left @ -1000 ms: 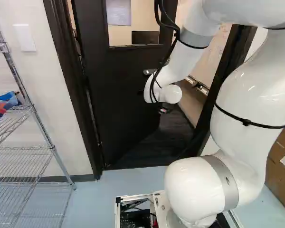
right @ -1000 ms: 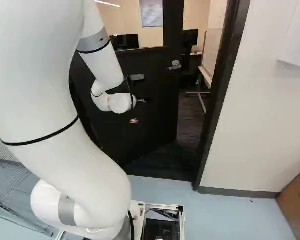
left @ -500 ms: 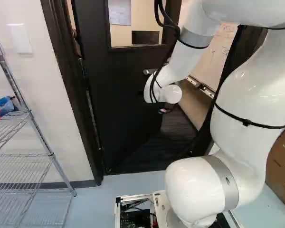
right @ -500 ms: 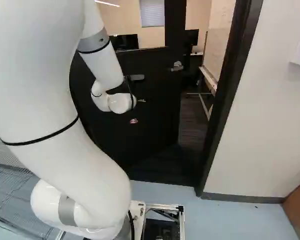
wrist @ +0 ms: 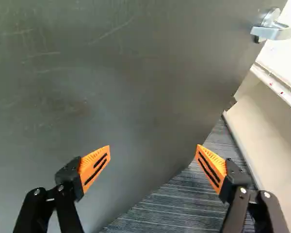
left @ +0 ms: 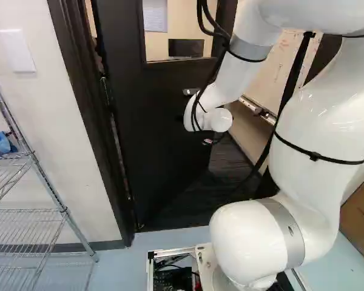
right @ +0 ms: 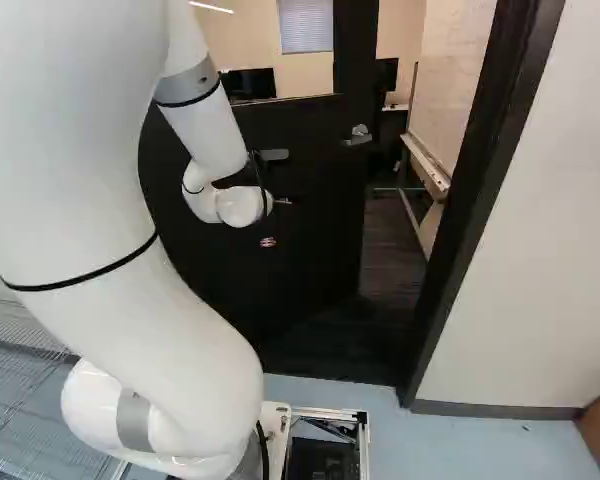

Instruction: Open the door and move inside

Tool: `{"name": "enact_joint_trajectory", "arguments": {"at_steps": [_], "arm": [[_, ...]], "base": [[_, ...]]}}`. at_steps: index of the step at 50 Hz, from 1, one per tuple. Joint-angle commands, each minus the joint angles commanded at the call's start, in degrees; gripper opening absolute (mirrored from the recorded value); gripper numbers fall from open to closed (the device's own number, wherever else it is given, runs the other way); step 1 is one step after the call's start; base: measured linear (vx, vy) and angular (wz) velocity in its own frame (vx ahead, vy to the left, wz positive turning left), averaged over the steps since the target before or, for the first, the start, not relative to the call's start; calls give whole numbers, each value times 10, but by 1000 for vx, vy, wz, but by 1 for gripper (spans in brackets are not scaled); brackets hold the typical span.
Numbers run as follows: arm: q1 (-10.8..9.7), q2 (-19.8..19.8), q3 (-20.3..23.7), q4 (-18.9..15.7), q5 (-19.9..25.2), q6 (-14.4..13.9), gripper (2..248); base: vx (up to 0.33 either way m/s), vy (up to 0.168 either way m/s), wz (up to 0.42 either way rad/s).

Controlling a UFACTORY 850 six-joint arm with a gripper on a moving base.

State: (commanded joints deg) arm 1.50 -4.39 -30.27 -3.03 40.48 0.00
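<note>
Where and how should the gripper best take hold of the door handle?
Probably by the bar of the door handle, the gripper coming straight toward the door from the robot's side, one finger above and one below: the bar looks slim, lies about level and stands off the door's face.

No writing can be read on anything here.

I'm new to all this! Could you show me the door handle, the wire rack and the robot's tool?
Door handle (wrist: 277, 33): wrist view, on its lever.
Wire rack (left: 24, 225): left base view, on one of its shelves.
Tool (wrist: 153, 149): wrist view, midway between its orange fingertips.
</note>
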Motion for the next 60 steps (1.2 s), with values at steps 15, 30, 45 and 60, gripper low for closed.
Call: {"name": "enact_joint_trajectory", "arguments": {"at_steps": [15, 30, 45, 60], "arm": [[0, 0, 0, 0, 0, 0, 247], [0, 0, 0, 0, 0, 0, 247], [0, 0, 0, 7, 0, 0, 247], [4, -7, -8, 63, 0, 0, 247]], "base": [[112, 52, -18], [33, 19, -2], [0, 0, 0], [0, 0, 0]]}}
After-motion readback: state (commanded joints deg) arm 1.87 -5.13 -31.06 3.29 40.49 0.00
